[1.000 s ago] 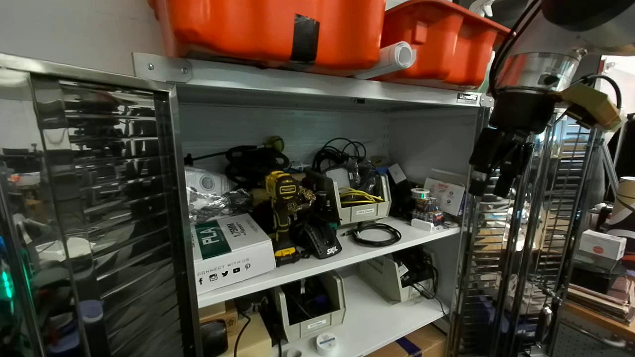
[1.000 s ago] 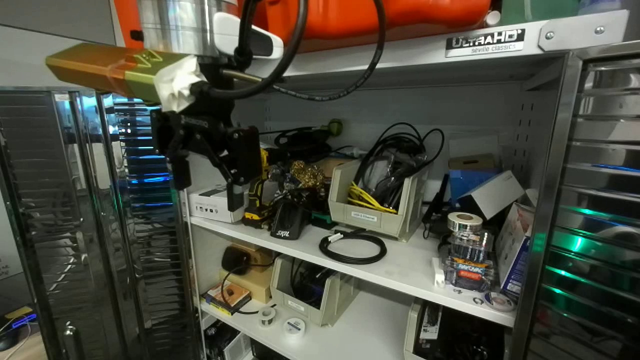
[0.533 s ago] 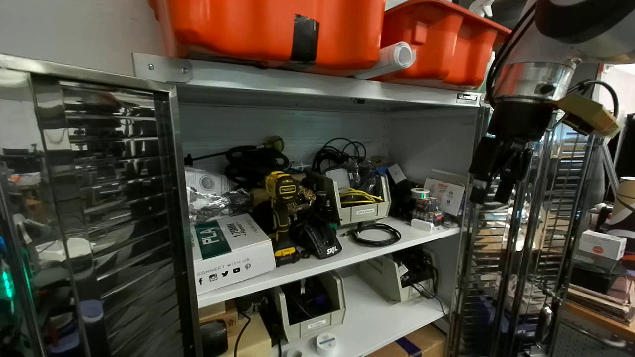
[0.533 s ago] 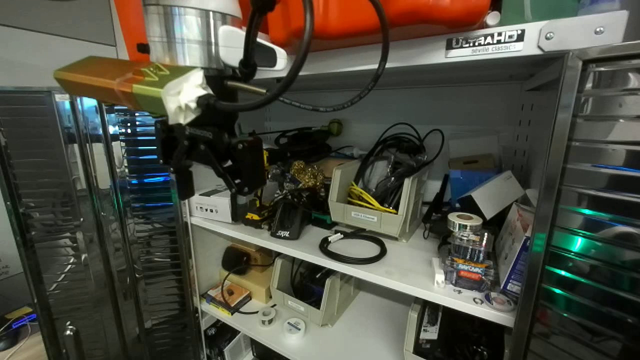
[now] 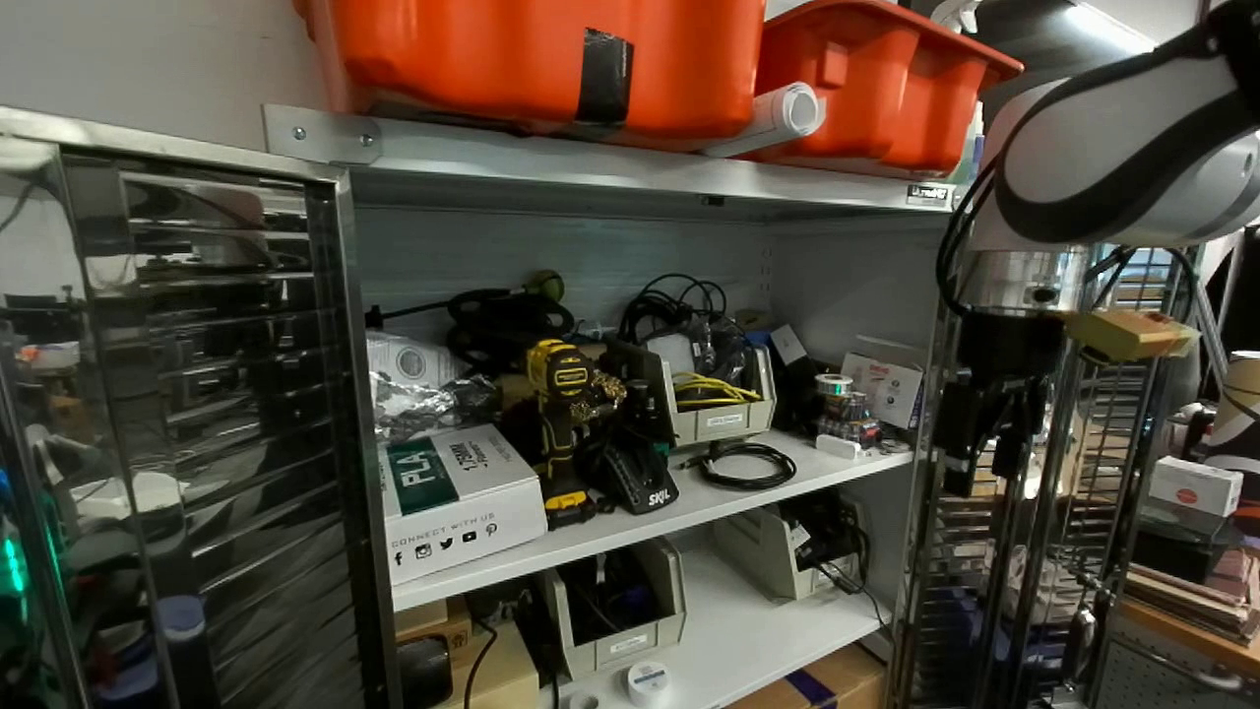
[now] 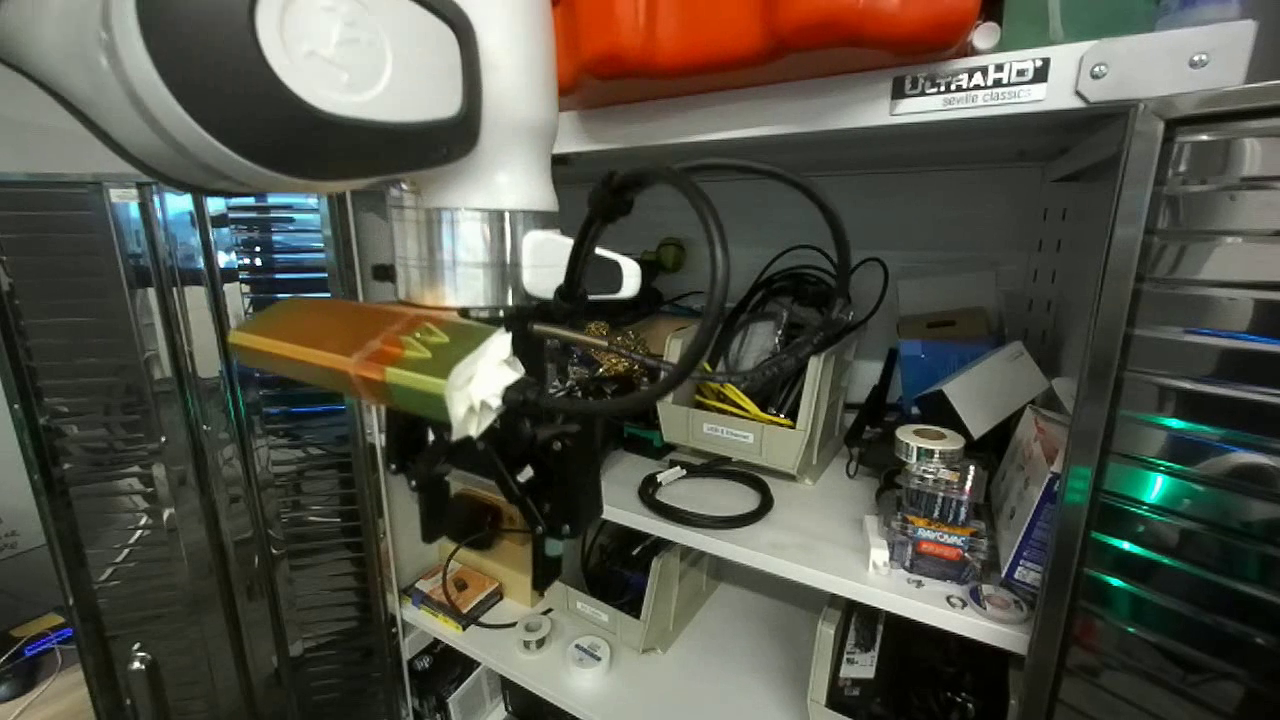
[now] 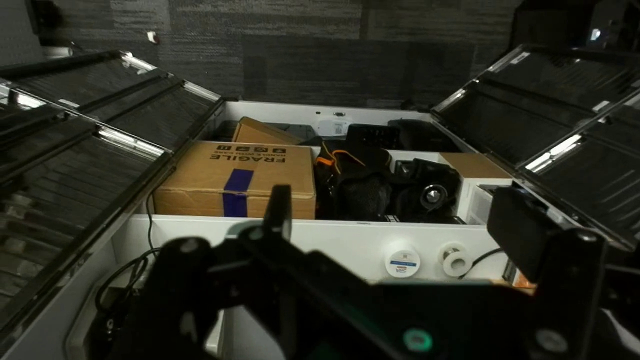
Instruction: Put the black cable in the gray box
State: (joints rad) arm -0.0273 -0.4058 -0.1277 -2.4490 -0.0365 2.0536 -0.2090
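Note:
The black cable [image 5: 753, 483] lies coiled on the upper white shelf, in front of the gray box; it also shows in an exterior view [image 6: 705, 519]. The gray box [image 5: 724, 434] is an open-front bin holding black and yellow cables; its labelled front shows in an exterior view [image 6: 775, 450]. My gripper [image 6: 490, 550] is open and empty, pointing down in front of the cabinet, left of the coil in that view. It also shows in an exterior view [image 5: 984, 475], right of the shelf. In the wrist view, the open fingers [image 7: 395, 215] frame lower shelves; coil and gray box are out of view there.
A yellow drill [image 5: 559, 389], a Skil charger [image 5: 650, 483] and a PLA box [image 5: 463, 502] stand on the upper shelf. Battery packs [image 6: 935, 540] stand to the coil's right. Lower bins [image 5: 630, 645] sit below. Metal doors [image 6: 1180, 420] flank the cabinet; orange bins [image 5: 541, 69] are above.
The arm and gripper have moved down, from upper-shelf height to below that shelf's edge, and sideways toward the coil. The gripper stays open. The cable and gray box have not moved.

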